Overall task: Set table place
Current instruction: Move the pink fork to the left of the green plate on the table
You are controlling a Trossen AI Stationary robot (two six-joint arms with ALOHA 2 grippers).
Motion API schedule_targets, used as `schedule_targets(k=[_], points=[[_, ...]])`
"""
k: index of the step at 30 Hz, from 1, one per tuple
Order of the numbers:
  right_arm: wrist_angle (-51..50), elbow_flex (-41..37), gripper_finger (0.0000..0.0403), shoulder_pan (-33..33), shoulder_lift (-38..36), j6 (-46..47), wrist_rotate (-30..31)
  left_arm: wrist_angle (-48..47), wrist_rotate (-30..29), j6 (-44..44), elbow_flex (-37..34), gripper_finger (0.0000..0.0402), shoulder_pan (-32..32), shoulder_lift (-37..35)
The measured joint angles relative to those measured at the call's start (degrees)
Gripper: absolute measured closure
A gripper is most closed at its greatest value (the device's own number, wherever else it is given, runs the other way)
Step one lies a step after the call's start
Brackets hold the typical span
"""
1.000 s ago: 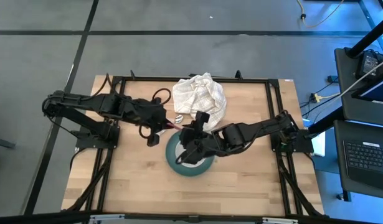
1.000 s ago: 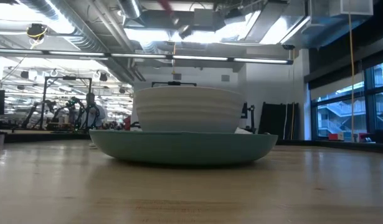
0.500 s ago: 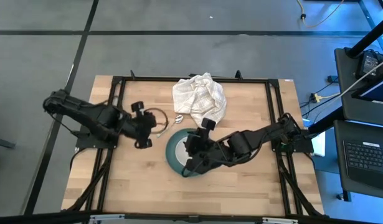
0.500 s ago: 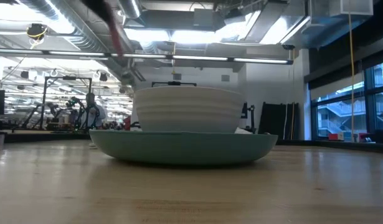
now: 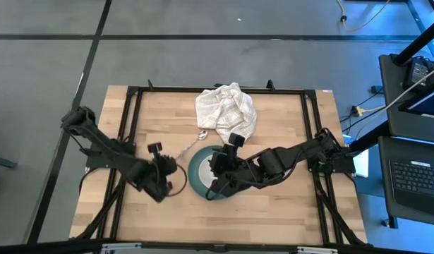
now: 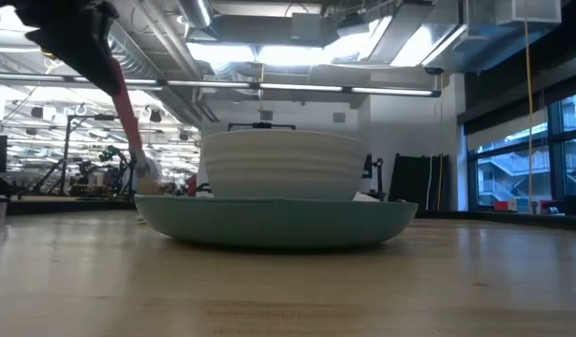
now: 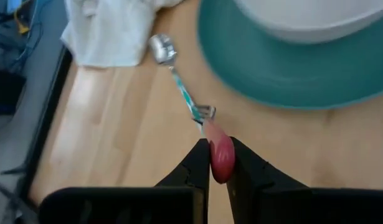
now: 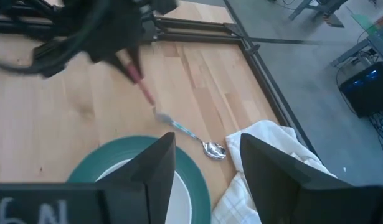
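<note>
Teal and glossy, the round plate (image 5: 197, 178) sits near the middle of the pale butcher-block table (image 5: 273, 212), whose top is edged by black metal rails. A smaller white bowl (image 6: 283, 165) with faint ribbed rings stands inside the plate. Just left of the plate, the left gripper (image 7: 218, 163) pinches the smooth red handle of a fork (image 7: 220, 157) between its dark fingers, narrow and closed on it; the metal tines hang above the wood, next to the plate's rim. A small shiny spoon (image 5: 193, 141) with a greenish patterned handle lies flat on the wood beyond the plate, its bowl end just beside a crumpled white checked cloth (image 5: 227, 109) heaped at the far side. The right gripper (image 5: 218, 182) hangs over the plate and bowl, its two thick fingers (image 8: 155, 169) partly open and holding nothing. On its body, at the near edge of the wrist view, pale marks like "6N" show partly; I can't read them for certain.
</note>
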Motion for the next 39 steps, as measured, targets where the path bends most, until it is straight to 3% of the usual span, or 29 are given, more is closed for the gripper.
schedule_targets(k=[11,21,29,39], points=[[-0.09,0.00,0.0221,0.00,0.00,-0.13,-0.20,0.12,-0.15,-7.90,2.93,0.0378,-4.84,8.66],[-0.15,-0.04,0.0221,0.00,0.00,-0.04,-0.61,-13.06,-0.21,-19.76,4.41,0.0378,-5.62,8.86],[0.04,-0.04,0.0221,0.00,0.01,0.02,-0.60,-6.72,0.02,-23.92,2.59,0.0378,-5.49,14.18],[0.09,-0.04,0.0221,-0.01,0.00,0.02,-0.65,0.47,8.43,-27.57,2.55,0.0375,-5.62,23.80]])
